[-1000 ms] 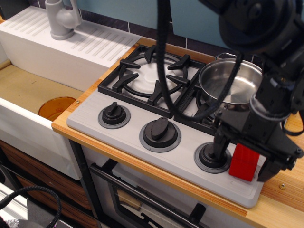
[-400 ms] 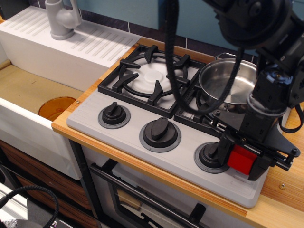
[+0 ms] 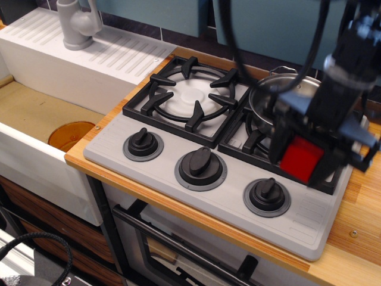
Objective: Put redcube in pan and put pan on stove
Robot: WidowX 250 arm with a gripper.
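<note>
My gripper (image 3: 302, 161) is shut on the redcube (image 3: 302, 159) and holds it in the air above the front of the right burner. The cube shows between the two black fingers. The steel pan (image 3: 269, 94) sits on the right burner grate of the grey stove (image 3: 232, 196), just behind the gripper; my arm hides most of its bowl. The left burner grate (image 3: 189, 98) is bare. Three black knobs line the stove's front.
A white ribbed sink unit (image 3: 77, 59) with a grey tap (image 3: 77, 24) stands at the left, with an orange disc (image 3: 70, 134) in the basin. Black cables (image 3: 235, 42) hang over the stove. A wooden counter edge (image 3: 357, 220) runs along the right.
The gripper closed on the redcube at the stove's front right corner and lifted it up and back, from beside the right knob to above the right burner near the pan.
</note>
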